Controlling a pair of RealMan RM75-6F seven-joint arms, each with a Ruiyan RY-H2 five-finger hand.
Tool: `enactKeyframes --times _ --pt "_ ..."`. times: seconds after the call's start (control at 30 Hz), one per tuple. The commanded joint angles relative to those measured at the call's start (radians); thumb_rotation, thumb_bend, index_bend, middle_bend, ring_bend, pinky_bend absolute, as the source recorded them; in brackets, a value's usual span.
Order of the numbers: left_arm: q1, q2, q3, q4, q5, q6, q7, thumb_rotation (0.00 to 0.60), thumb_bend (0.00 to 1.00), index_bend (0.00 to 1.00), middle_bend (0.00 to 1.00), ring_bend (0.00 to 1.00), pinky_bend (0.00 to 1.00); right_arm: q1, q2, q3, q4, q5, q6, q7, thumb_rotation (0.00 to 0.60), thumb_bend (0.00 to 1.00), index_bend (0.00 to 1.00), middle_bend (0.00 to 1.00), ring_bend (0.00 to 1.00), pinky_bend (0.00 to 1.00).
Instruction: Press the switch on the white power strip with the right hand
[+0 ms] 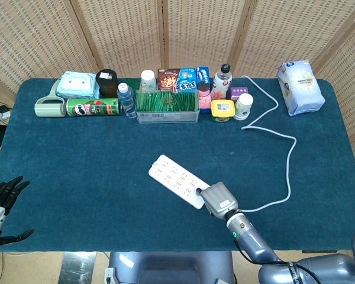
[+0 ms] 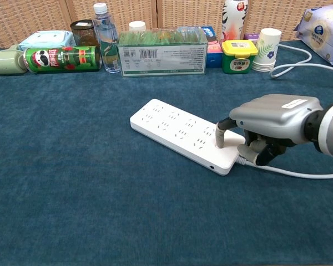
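Observation:
The white power strip lies at an angle on the blue cloth, near the table's middle. My right hand hovers over its cable end. One finger points down and touches the top of the strip there; the other fingers are curled under the palm. The switch itself is hidden under that finger. My left hand hangs off the table's left front corner with fingers spread, holding nothing.
The strip's white cable loops back toward the far row. That row holds a green chip can, a water bottle, a clear tray of green items, cups and boxes. A white bag sits far right.

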Motion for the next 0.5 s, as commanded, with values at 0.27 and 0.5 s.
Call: enactKeyframes --times 0.27,0.5 --pt "0.0 0.001 -0.001 0.002 -0.001 0.002 -0.005 0.6 0.11 0.0 0.0 0.0 0.02 0.008 -0.019 -0.017 0.017 0.009 0.009 -0.01 0.6 0.7 0.29 0.99 1.0 1.0" --pt "0.001 0.002 -0.001 0.003 -0.001 0.005 -0.007 0.6 0.11 0.0 0.0 0.0 0.02 0.015 -0.027 -0.01 0.01 0.01 0.024 -0.013 0.6 0.7 0.29 0.99 1.0 1.0"
